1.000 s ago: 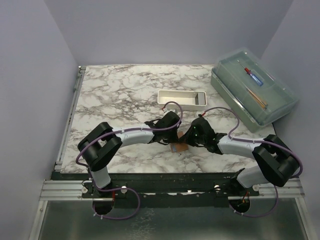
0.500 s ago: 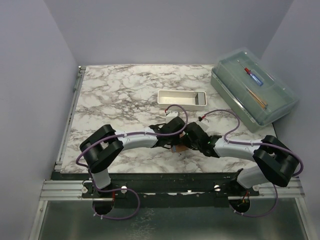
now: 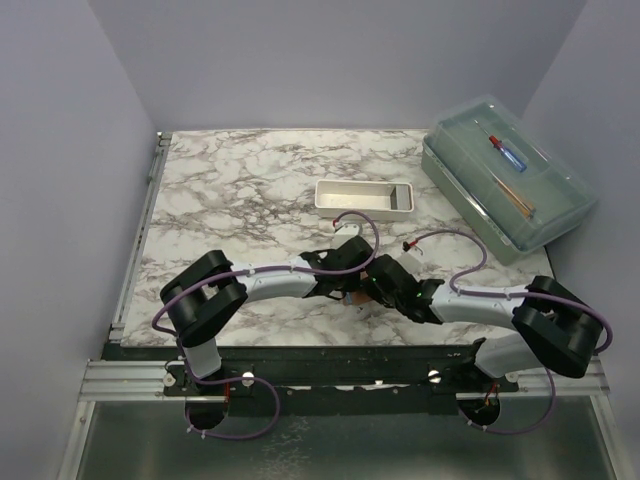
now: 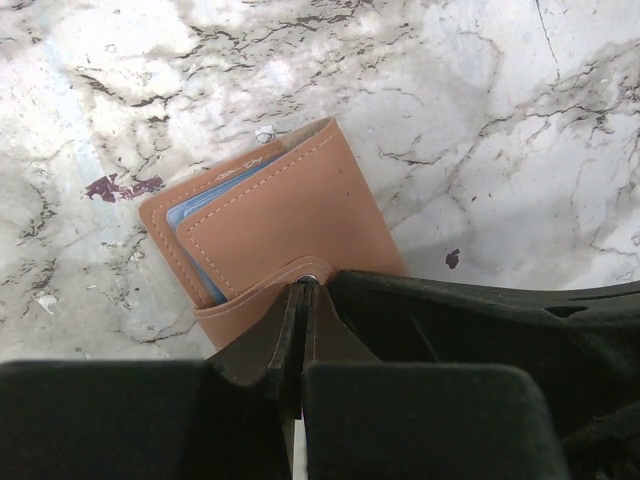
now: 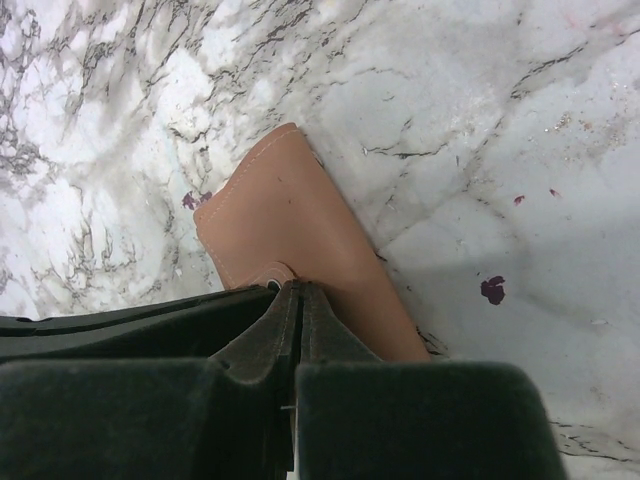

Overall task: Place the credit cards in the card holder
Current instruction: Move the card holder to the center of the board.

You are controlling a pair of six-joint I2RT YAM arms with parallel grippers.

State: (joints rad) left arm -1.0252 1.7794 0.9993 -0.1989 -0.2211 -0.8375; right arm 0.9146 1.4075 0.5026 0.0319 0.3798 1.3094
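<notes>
The card holder is a tan wallet lying folded on the marble table, its snap flap wrapped over the near edge. Pale blue edges of the credit cards show inside its open side. My left gripper is shut, its tips resting at the snap dot. My right gripper is shut too, with its tips on the same flap of the card holder. From above, both grippers meet over the card holder, which is mostly hidden under them.
A white rectangular tray stands just behind the arms. A large clear lidded box with a blue-and-red-handled tool inside sits at the back right. Small dark red specks mark the marble near the wallet.
Both grippers are still together over the wallet and have barely moved. More of the wallet is covered now.
</notes>
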